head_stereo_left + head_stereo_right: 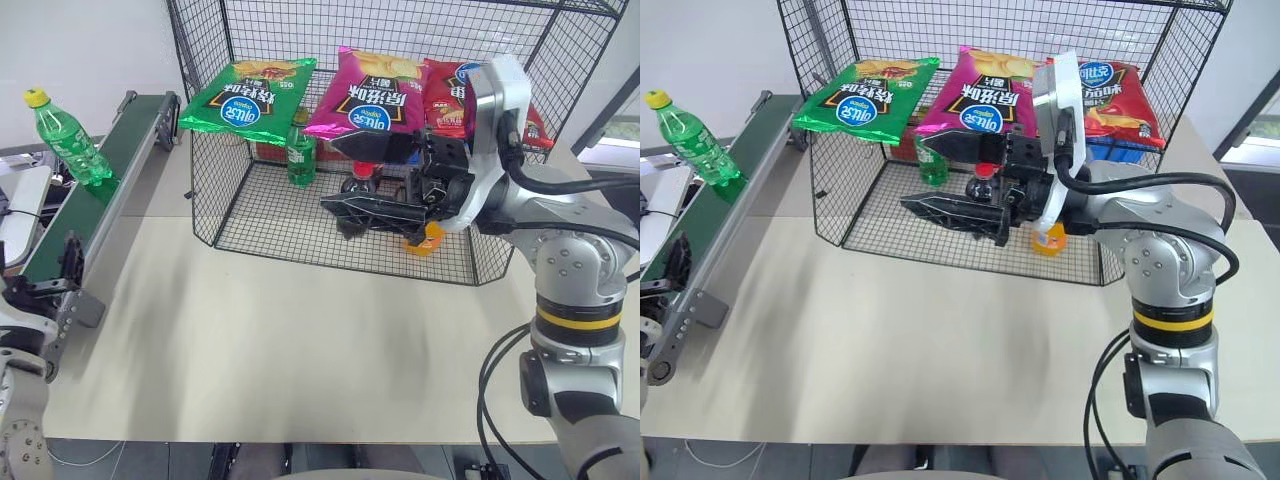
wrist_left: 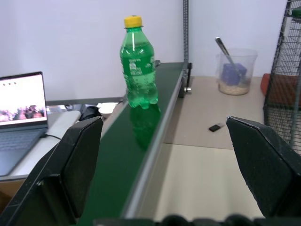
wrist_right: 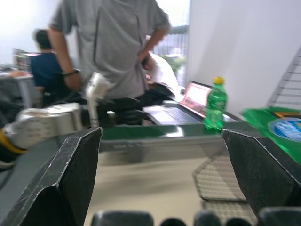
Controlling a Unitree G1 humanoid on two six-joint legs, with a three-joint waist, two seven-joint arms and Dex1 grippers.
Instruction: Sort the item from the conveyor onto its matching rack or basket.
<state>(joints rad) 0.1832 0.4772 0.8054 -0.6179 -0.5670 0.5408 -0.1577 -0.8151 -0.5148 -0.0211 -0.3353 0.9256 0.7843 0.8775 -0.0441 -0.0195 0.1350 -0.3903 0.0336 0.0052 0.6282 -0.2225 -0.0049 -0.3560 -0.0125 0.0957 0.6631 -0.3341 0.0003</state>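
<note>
The item, a bright-green bottle with a yellow cap, stands upright on the conveyor, a dark-green belt along the table's left side. My left gripper hangs open at the belt's near end, well short of the bottle, with nothing between its fingers. My right gripper is raised in front of the black wire-mesh rack, pointing left, open and empty. In the right wrist view the bottle is far off.
Three chip bags, green, magenta and red, lie on the rack's upper shelf. A darker green bottle and an orange object sit on its floor. A laptop and a person are beyond the conveyor.
</note>
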